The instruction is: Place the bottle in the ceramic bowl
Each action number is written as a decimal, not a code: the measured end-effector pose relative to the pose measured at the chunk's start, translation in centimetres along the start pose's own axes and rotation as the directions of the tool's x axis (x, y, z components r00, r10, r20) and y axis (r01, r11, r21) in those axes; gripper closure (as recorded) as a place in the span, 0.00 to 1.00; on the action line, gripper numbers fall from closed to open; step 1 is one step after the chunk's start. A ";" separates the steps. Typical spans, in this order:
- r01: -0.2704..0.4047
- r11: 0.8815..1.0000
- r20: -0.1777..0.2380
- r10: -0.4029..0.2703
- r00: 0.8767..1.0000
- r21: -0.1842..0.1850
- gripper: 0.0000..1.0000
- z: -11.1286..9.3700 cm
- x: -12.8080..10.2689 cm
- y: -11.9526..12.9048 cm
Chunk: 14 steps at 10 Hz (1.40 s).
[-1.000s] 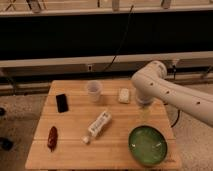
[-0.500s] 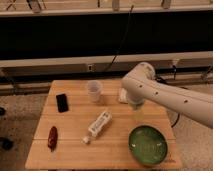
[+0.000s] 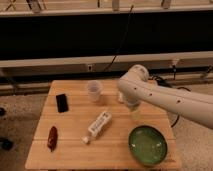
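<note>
One ceramic bowl [image 3: 147, 145], green and glossy, sits at the lower right of the desk [image 3: 75, 156], with nothing in it. One small dark red object [image 3: 52, 138] lies at the lower left. One bottle [image 3: 98, 126] lies on its side at the desk's centre, slanted with its cap toward the lower left, left of the bowl and apart from it.

Above the bowl and right of the bottle, the gripper [image 3: 133, 111] hangs over the desk, touching neither; I cannot tell whether it is spread or pressed together.

Further back are one flat black object [image 3: 62, 102] on the left and one translucent cup [image 3: 93, 91], upright, in the middle. One white block [image 3: 120, 97] peeks out at the arm's [image 3: 165, 97] left edge.

Since the earlier frames the arm has swung leftward, now covering most of the block; the things on the desk have not moved.
</note>
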 end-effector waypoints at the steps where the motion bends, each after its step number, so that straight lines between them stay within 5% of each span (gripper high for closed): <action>1: 0.025 1.000 -0.002 -0.025 1.000 0.000 0.20 0.1 -0.3 -0.1; 6: 0.161 0.987 -0.022 -0.161 0.987 -0.009 0.20 1.0 -2.6 -0.7; 11: 0.287 0.958 -0.028 -0.288 0.957 -0.019 0.20 1.6 -5.8 -1.4; 14: 0.316 0.948 -0.021 -0.317 0.948 -0.037 0.45 1.9 -6.3 -0.9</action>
